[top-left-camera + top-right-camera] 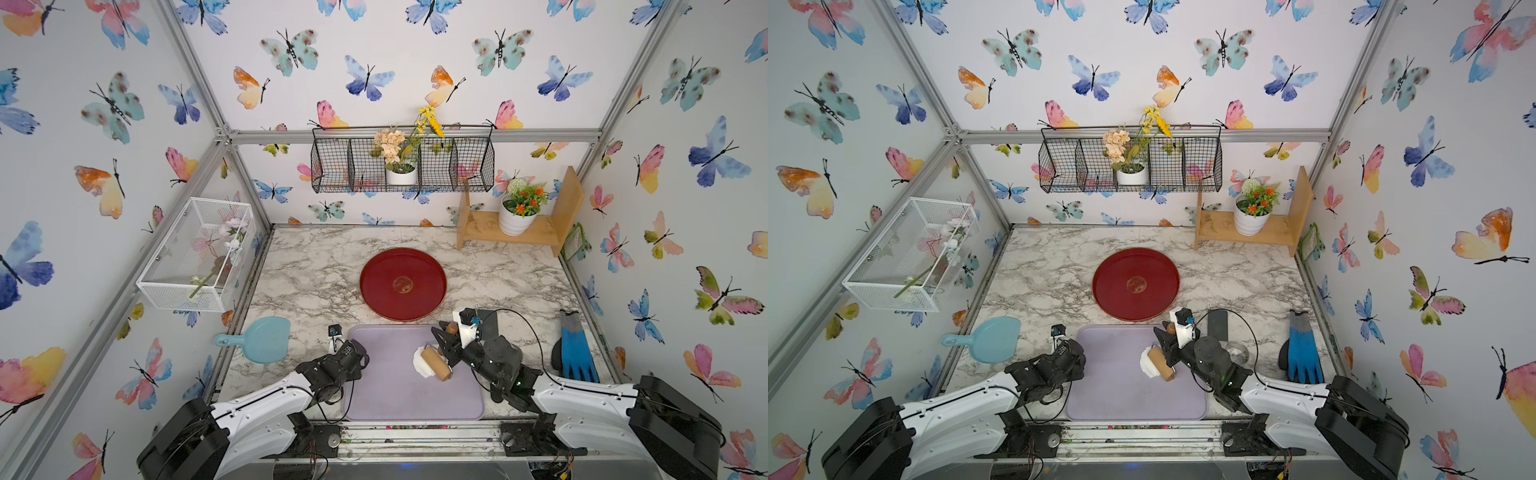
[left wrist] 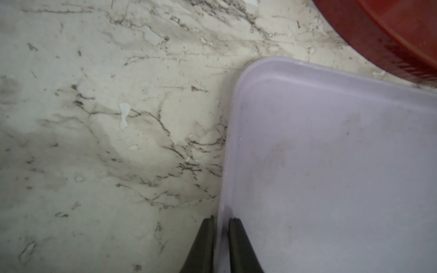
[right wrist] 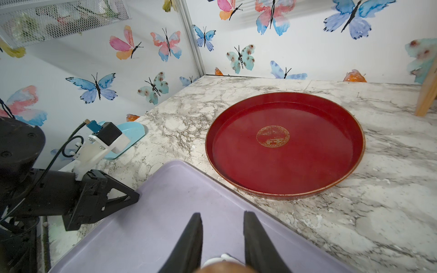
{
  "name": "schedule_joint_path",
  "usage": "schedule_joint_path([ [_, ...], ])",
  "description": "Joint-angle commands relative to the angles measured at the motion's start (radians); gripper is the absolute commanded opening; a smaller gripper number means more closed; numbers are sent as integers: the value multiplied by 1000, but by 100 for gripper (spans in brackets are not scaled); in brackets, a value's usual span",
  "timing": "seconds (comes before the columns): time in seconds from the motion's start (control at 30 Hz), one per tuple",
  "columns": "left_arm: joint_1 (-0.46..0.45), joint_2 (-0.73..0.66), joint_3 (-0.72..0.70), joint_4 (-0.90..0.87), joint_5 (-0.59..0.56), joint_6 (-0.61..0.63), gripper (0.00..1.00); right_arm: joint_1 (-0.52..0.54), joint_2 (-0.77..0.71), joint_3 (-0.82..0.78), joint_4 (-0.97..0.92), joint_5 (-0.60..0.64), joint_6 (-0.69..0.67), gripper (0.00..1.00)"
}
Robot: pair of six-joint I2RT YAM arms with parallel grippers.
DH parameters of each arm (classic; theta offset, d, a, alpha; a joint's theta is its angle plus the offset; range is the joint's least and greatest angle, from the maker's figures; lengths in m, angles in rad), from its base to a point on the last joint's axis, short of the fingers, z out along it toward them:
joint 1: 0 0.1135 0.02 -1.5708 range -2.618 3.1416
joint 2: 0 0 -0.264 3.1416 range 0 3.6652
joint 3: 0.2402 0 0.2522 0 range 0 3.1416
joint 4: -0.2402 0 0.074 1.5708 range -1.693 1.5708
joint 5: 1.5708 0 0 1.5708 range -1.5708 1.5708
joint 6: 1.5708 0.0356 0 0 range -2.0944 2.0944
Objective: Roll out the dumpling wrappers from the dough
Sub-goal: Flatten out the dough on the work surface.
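The dough [image 1: 418,365] is a small lumpy white mass on the lilac tray [image 1: 395,395], in the tray's far right part. The roller [image 1: 437,364] lies across it, its barrel touching and covering only its right part. No round wrapper shows anywhere, so I judge the rolling to be at its start.

The right jaws stand partly parted around the roller, on the side nearer the tray's right edge. The right wrist view shows brown wood seated between the 2 jaws with a bit of white dough beside it, so I take this as a grip on the roller. The left jaws are almost closed, with only the tray's left rim between them: a thin pinch short of the tray's far left corner.

To do this step well, that pinch should pin the tray to the desk [image 1: 307,270] before any push, since a light tray will likely slide under a stroke. The barrel should sit level and press straight down. It should then travel in short strokes from the lump's middle outward, toward the tray's open middle rather than its right edge. Soft dough may cling to the wood and lift with it, so gentle pressure and 1 slow pass at a time look safer. The red tray [image 1: 382,270], just beyond the lilac tray's far edge, should be left undisturbed.
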Motion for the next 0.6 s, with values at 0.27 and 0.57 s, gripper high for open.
schedule_joint_path([
  [0.27, -9, 53, 12, 83, 122, -1, 5, 20, 128, -67, -52, -1, 59, 2],
  [0.57, -9, 52, 2, 90, 127, -6, 0, 53, 254, -44, 21, -31, 90, 2],
])
